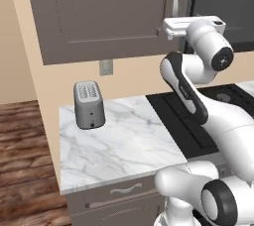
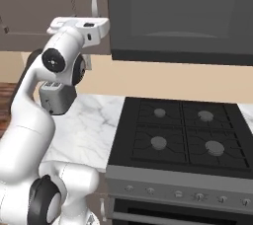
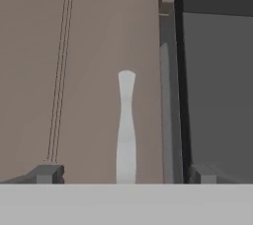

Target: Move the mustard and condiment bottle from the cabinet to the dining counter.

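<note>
The cabinet (image 1: 99,17) on the wall is shut, its panelled door flat and closed, so the mustard and the condiment bottle must be somewhere behind it; I can't see either one from here. Below it the small marble bench (image 1: 119,141) carries only a toaster (image 1: 89,105), and to the right sits a black stove (image 2: 178,137) under a dark hood (image 2: 180,14).

The arm is raised up to the cabinet's right edge, the gripper (image 3: 123,173) facing the door with the long silver handle (image 3: 126,128) standing between its fingers (image 3: 45,173), which are spread wide apart and closed on nothing.

By my reckoning the job has barely started: the door has yet to be pulled open, and both bottles are yet to be fetched and carried to the dining counter.
</note>
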You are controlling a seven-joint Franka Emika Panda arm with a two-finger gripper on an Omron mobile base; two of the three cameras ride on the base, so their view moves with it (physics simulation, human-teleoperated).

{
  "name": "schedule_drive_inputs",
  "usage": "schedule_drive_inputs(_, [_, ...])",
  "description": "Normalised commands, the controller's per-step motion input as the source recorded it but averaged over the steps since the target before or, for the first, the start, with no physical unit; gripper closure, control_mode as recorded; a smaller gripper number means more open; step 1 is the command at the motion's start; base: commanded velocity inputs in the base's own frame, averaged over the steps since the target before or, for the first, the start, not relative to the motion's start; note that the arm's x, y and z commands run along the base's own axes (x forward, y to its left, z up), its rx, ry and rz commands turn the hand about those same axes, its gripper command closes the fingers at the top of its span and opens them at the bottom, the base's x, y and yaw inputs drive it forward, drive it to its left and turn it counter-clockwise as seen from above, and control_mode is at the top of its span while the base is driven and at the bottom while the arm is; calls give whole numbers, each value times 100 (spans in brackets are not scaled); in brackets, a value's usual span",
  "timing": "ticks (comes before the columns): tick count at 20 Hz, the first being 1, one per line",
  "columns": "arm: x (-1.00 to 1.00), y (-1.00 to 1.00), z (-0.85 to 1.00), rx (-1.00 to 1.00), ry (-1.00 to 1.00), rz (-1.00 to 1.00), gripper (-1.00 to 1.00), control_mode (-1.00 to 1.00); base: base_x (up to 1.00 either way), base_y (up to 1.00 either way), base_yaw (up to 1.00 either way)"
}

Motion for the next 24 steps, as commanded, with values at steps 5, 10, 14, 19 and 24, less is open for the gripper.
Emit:
schedule_drive_inputs(5, [28,0,0,0,1,0,-100,-100,0,0,0])
schedule_drive_inputs(10, [27,0,0,0,0,0,-100,-100,0,0,0])
schedule_drive_inputs(14, [27,0,0,0,0,0,-100,-100,0,0,0])
schedule_drive_inputs(19, [30,0,0,0,0,0,-100,-100,0,0,0])
schedule_drive_inputs(24, [35,0,0,0,0,1,-100,-100,0,0,0])
